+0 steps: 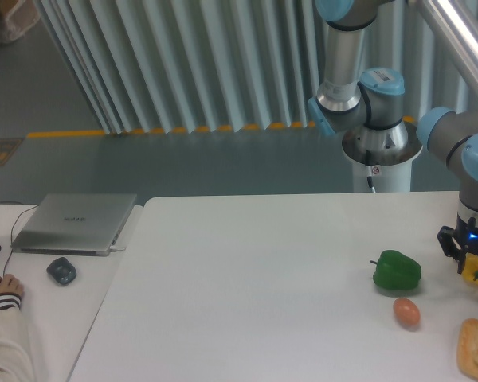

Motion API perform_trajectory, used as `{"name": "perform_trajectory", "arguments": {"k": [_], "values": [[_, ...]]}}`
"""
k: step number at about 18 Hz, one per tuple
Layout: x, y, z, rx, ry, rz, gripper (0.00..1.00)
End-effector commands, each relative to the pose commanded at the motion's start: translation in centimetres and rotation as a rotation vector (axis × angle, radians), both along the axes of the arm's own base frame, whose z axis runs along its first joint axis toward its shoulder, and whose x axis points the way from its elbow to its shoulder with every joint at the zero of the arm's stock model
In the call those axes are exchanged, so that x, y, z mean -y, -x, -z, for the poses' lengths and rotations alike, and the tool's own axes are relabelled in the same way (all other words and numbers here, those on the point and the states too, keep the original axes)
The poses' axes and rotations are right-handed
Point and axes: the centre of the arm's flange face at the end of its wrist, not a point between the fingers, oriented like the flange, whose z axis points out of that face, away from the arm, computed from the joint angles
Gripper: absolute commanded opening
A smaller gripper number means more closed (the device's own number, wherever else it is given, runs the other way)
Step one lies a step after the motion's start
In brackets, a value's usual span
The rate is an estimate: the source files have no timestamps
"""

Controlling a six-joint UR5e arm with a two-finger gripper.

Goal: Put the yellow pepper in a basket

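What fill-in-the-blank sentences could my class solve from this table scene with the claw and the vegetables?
1. The claw is down over the ____ pepper.
2. The pepper left of the claw is ____.
3. The egg lies in front of the ____ pepper.
4. The closed laptop sits at the ____ side of the picture.

Missing words: yellow; green; green; left
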Motion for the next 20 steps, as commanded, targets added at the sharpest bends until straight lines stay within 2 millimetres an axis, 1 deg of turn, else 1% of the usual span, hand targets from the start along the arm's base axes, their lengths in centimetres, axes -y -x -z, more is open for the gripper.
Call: {"name": "perform_trajectory", "arguments": {"k": [4, 7, 9, 15, 16, 20], "values": [[0.1, 0.1, 0.1, 0.001, 0.001, -0.003, 0.48], [0.2, 0.0, 1.1, -0.01, -0.005, -0.006, 0.48], [0.3, 0.0, 1.4, -0.009, -0.004, -0.008, 0.48], [0.4, 0.2, 1.5, -0.009, -0.004, -0.012, 0.48], [0.4, 0.3, 1.6, -0.007, -0.003, -0.014, 0.46], [0.4, 0.3, 1.7, -0.006, -0.002, -0.014, 0.44]]}}
